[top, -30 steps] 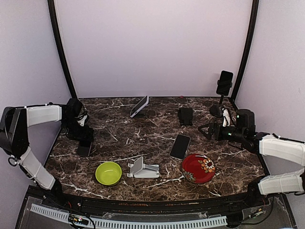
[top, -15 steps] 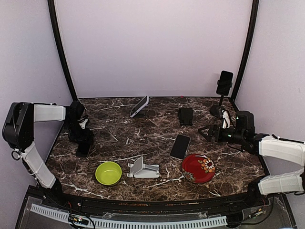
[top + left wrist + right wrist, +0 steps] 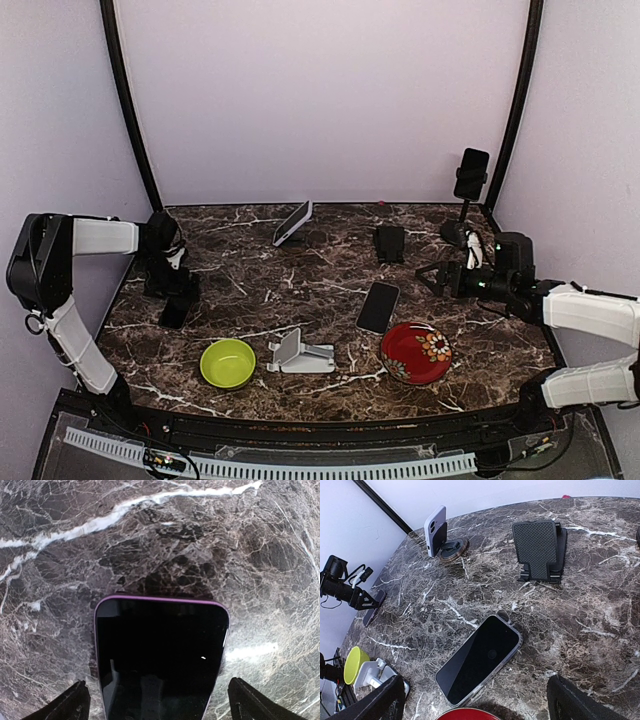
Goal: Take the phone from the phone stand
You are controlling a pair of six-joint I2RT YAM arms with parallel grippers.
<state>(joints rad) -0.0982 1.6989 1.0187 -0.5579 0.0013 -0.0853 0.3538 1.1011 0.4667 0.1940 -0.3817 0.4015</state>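
**Purple-edged phone flat on the table under the left gripper**

The purple-edged phone [image 3: 160, 655] lies flat on the marble table [image 3: 260, 290], screen up, near the table's left edge. It sits on no stand. The left gripper [image 3: 160, 705] hangs directly over it, pointing down. Its fingers [image 3: 75, 702] are spread wide, one on each side of the phone's near end. In the left wrist view they stand clear of the phone's edges, with bare marble showing between.

To the right, near the front edge, are a green bowl [image 3: 227, 362] and, just beside it, a white stand [image 3: 300, 353] that holds nothing. A red flowered plate [image 3: 415, 353] comes next along the front. A second phone [image 3: 378, 306] lies flat just behind the plate, near the middle of the table.

Further back, a black stand [image 3: 390, 243] also holds nothing. A third phone [image 3: 293, 222] leans on a round stand [image 3: 454, 547] near the back wall. In the far right corner, a fourth phone [image 3: 471, 173] is clipped upright on a tall stand [image 3: 458, 230].

The right gripper [image 3: 432, 277] hovers low over the right side of the table, pointing towards the middle. Its jaws are wide apart and hold nothing.
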